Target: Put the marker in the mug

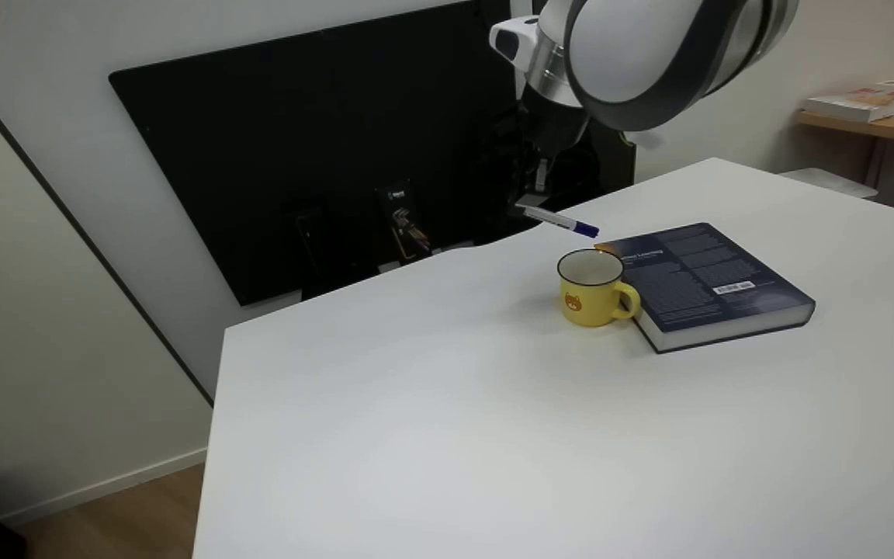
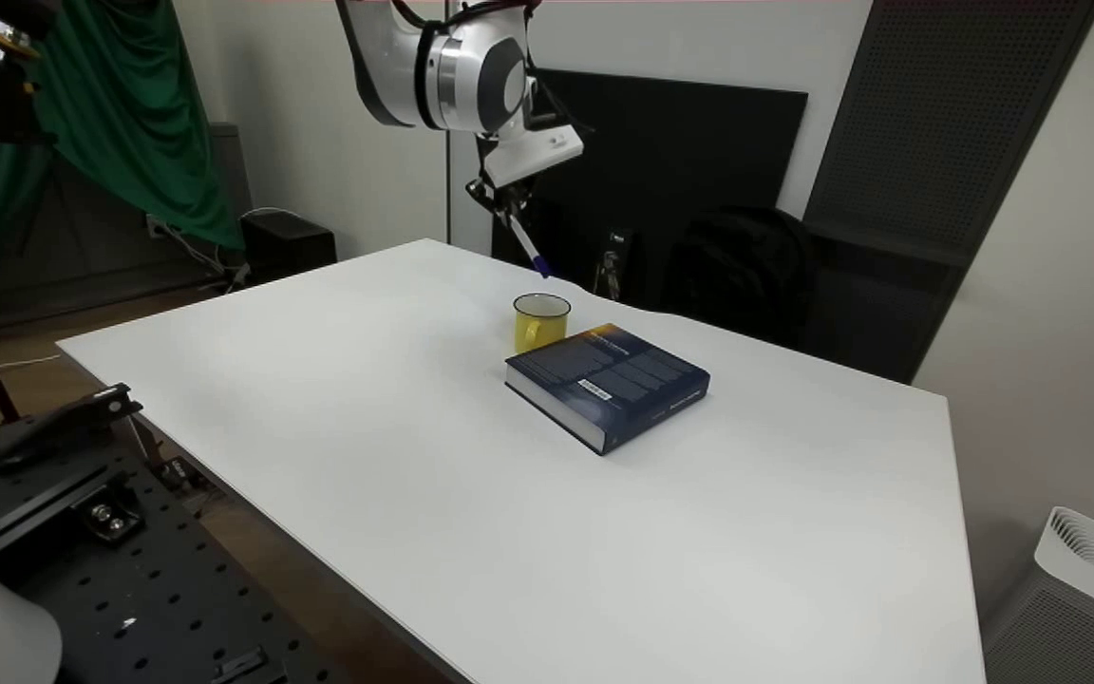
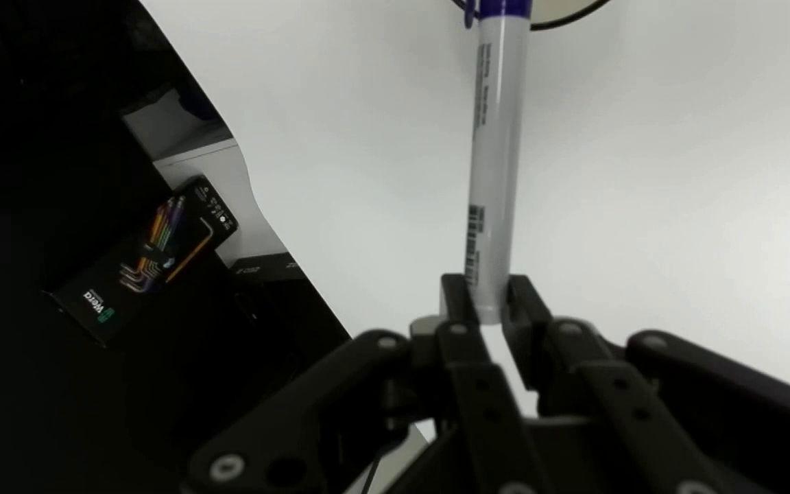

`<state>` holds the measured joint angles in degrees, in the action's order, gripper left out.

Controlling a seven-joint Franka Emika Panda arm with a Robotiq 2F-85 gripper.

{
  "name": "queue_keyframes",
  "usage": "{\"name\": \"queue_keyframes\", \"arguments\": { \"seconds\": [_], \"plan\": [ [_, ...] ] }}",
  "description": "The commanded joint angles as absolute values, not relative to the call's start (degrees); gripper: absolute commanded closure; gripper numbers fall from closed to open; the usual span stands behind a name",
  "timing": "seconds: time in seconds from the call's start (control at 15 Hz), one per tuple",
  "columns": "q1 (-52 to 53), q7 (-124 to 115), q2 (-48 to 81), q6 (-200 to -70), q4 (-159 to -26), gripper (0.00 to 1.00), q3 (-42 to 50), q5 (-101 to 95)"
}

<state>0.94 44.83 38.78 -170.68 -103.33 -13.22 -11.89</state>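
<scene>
The yellow mug stands upright on the white table, its handle beside the book; it also shows in an exterior view. In the wrist view only part of the mug's dark rim and pale inside shows at the top edge. My gripper is shut on the plain end of the white marker. The marker shows in both exterior views. It is held in the air, tilted, with its blue cap low and pointing toward the mug. The cap is above and apart from the mug.
A thick dark blue book lies flat right beside the mug, also in an exterior view. The white table's wavy edge runs near the gripper. Beyond it stands a black tool box below table level.
</scene>
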Motion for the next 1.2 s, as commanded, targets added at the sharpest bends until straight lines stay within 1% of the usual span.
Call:
{"name": "queue_keyframes", "arguments": {
  "seconds": [0.0, 0.27, 0.6, 1.13],
  "plan": [
    [-3.8, 43.0, 38.8, -175.5, -106.2, 0.96, -17.4, -9.7],
    [-9.1, 42.3, 40.3, -179.9, -108.4, 0.96, -20.8, -9.5],
    [-10.5, 37.8, 44.6, -185.3, -108.0, 0.96, -20.9, -11.1],
    [-6.3, 30.1, 47.0, -187.4, -107.1, 0.96, -17.5, -14.4]
  ]
}}
